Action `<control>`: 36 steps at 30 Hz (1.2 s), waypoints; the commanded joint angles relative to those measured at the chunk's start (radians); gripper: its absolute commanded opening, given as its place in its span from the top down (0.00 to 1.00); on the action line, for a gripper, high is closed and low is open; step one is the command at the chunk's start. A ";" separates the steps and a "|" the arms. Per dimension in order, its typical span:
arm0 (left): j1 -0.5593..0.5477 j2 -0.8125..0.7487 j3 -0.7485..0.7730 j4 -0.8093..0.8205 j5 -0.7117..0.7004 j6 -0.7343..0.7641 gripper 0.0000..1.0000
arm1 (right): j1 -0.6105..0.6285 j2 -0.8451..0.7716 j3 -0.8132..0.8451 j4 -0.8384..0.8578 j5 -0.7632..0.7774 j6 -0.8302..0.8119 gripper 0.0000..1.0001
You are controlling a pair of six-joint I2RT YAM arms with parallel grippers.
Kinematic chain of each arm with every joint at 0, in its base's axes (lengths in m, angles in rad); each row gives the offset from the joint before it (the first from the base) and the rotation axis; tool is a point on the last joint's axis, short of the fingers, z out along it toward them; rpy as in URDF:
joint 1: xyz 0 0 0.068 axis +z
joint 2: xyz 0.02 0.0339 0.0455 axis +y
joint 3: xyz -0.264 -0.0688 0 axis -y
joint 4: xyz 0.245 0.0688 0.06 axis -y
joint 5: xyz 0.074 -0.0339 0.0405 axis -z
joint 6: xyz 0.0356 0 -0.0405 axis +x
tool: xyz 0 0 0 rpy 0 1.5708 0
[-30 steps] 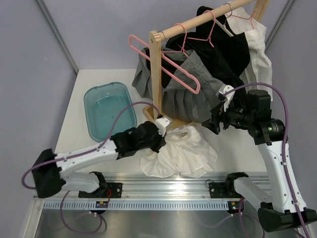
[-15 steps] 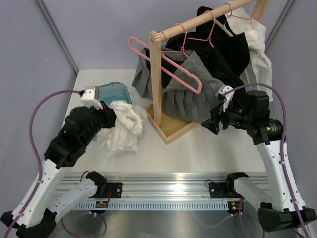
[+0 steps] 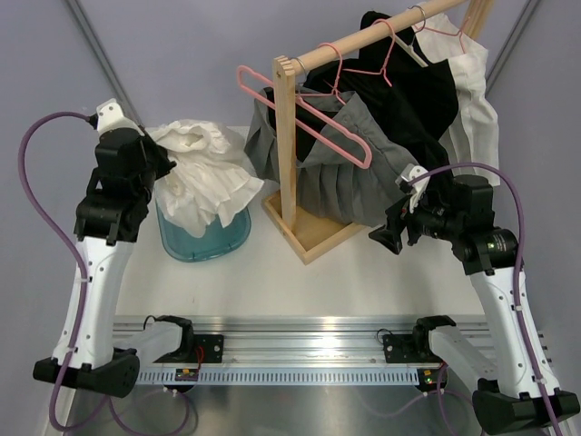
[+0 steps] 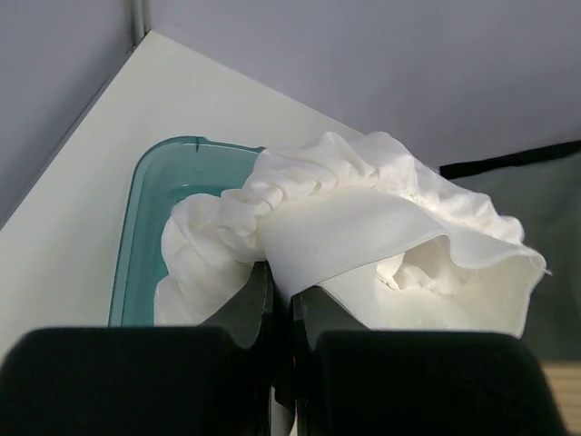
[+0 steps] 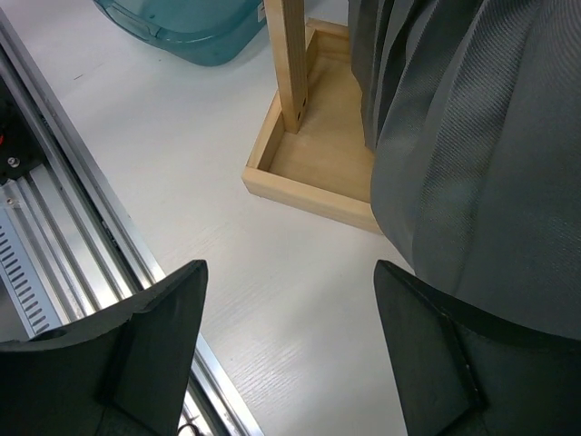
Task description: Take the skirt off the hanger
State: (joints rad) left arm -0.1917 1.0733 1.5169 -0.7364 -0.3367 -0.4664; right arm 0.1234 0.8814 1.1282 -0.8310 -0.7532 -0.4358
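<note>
White skirt (image 3: 204, 177), free of any hanger, hangs bunched from the left gripper (image 4: 281, 300), whose fingers are pinched tight on a fold of its gathered waistband. The cloth sits directly above the teal tub (image 3: 213, 243), and its loose hem spills down and out over the tub's rack-side rim. Whether the lowest folds touch the tub's floor cannot be made out. The drop looks like a straight line down, so letting go should land most of the skirt inside, though the overhanging hem may drape across the rim. The left arm is the nearer one by far. The right gripper (image 3: 392, 234) is spread wide and empty, well away from the tub on its far side, just beside a grey skirt (image 3: 345, 177) under a pink hanger (image 3: 309, 113).
</note>
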 commanded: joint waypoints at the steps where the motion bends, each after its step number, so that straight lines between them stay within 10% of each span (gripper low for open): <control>1: 0.072 0.033 0.020 0.071 0.051 -0.037 1.00 | -0.005 -0.025 -0.013 0.036 -0.005 0.016 0.18; 17: 0.152 0.135 -0.267 0.222 0.238 -0.072 1.00 | -0.007 -0.015 -0.039 0.067 -0.009 0.032 0.18; 36: 0.046 0.384 -0.173 0.278 0.447 -0.044 1.00 | -0.007 -0.024 -0.076 0.078 -0.012 0.049 0.18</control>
State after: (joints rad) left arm -0.1467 1.4616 1.3033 -0.5232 0.0696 -0.5167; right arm 0.1234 0.8692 1.0592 -0.7826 -0.7517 -0.4026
